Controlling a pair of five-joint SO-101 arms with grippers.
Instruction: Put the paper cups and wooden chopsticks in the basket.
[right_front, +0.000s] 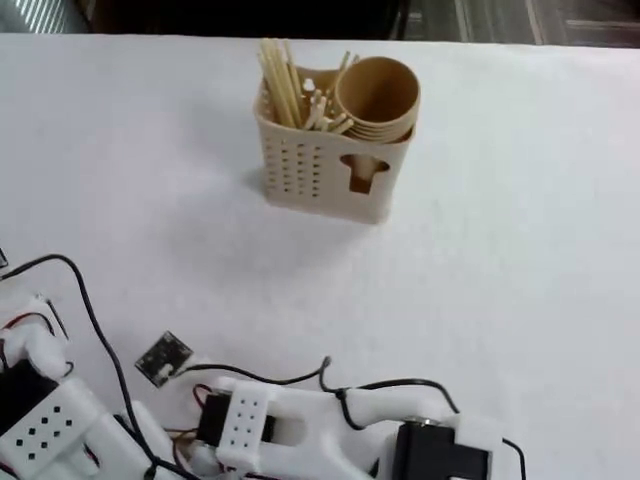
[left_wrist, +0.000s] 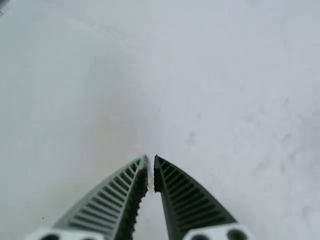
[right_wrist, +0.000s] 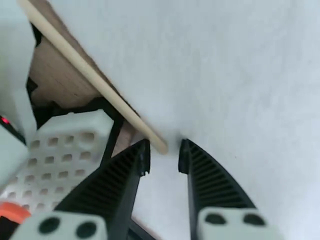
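The basket (right_front: 300, 165) on the white table (right_front: 520, 280) holds stacked paper cups (right_front: 378, 95) and wooden chopsticks (right_front: 283, 85).

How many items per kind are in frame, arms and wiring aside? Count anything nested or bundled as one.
basket: 1
stack of paper cups: 1, standing in the basket
bundle of wooden chopsticks: 1, standing in the basket
loose wooden stick: 1, lying outside the basket
Total: 4
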